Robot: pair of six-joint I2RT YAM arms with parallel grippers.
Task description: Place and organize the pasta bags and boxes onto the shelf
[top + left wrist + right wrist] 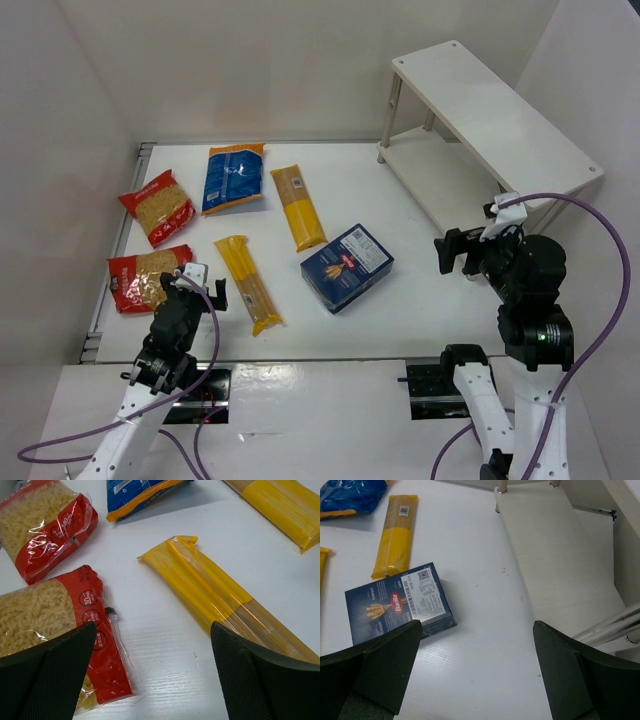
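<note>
Dark blue cardboard pasta box (pixel 347 267) lies flat on the table (pixel 420 312), logo up, well apart from the shelf (pixel 497 117), which looks bare, though its lower board is partly hidden. Right gripper (pixel 453 254) hovers between box and shelf, jaws spread wide, holding nothing. I'd drop across the box's narrower side, squeeze square, and park it toward one end of a board. Left gripper (pixel 202 286), also wide open, hangs between a red bag (pixel 143 279) and a yellow spaghetti packet (pixel 250 285).
</note>
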